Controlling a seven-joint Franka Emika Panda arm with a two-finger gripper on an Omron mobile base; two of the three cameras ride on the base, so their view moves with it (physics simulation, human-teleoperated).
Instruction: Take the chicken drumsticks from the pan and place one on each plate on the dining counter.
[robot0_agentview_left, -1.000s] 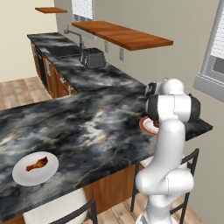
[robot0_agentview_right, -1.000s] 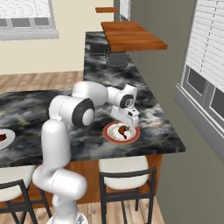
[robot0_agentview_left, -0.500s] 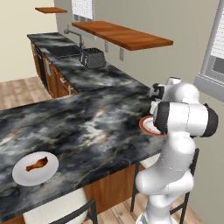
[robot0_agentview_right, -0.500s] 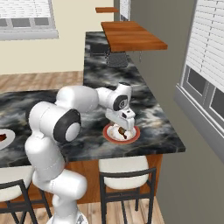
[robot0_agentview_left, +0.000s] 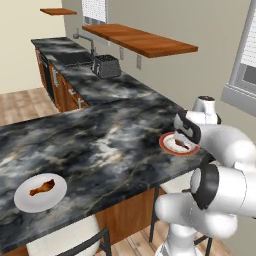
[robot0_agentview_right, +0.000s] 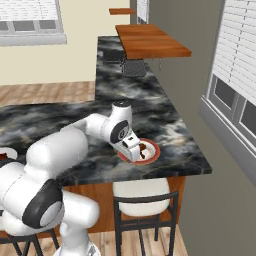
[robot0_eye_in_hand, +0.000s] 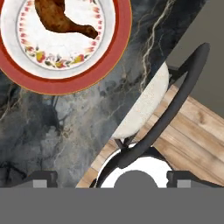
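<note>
Landmark: red-rimmed plate (robot0_eye_in_hand: 57, 78), also (robot0_agentview_left: 169, 148) and (robot0_agentview_right: 153, 154), lying flat on the dark marbled surface (robot0_agentview_left: 100, 150) near its window-end edge.

- Drumstick A (robot0_eye_in_hand: 61, 17): browned, lying on the red-rimmed plate, thin bone end toward the floral band inside the rim; also seen at (robot0_agentview_left: 179, 144) and (robot0_agentview_right: 142, 150).
- Gripper (robot0_agentview_left: 186, 131), also (robot0_agentview_right: 129, 147): just above the red-rimmed plate, touching neither plate nor drumstick. Fingers (robot0_eye_in_hand: 41, 178) released, spread wide, nothing between them.
- Grey plate (robot0_agentview_left: 39, 194): on the same surface, well apart from the red-rimmed plate, toward the opposite end and near the front edge.
- Drumstick B (robot0_agentview_left: 42, 187): lying on the grey plate.
- Stool (robot0_eye_in_hand: 144, 109): pale round seat, dark curved back, on the wood floor just beyond the surface edge beside the red-rimmed plate; also at (robot0_agentview_right: 145, 192).
- Toaster (robot0_agentview_left: 106, 65): far behind the red-rimmed plate, on the rear counter run beneath a wooden shelf (robot0_agentview_left: 140, 40).
</note>
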